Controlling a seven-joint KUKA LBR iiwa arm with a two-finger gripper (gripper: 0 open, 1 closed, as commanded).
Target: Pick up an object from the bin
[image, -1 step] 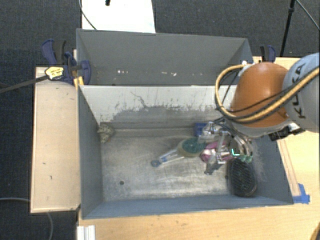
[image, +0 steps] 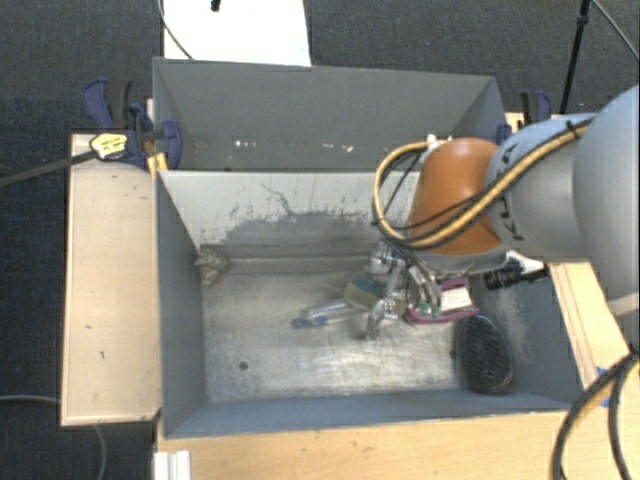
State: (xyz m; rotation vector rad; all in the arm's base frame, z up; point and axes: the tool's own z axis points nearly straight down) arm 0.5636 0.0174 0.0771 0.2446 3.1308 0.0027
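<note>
My gripper [image: 388, 298] is low in the bin's middle right, under the orange cover, close to the floor. Right at its left side lies a small green and tan block [image: 360, 291]. A slim blue-handled tool [image: 320, 316], like a brush or pen, lies flat just left of the gripper and points toward it. Behind the gripper on the right lies a pink and purple packet [image: 446, 303], partly hidden by the wrist. I cannot see anything held.
A black oval brush head [image: 484, 354] rests against the bin's right wall near the front. A small grey lump [image: 210, 263] sits in the back left corner. The arm and its cables cover the bin's right back part.
</note>
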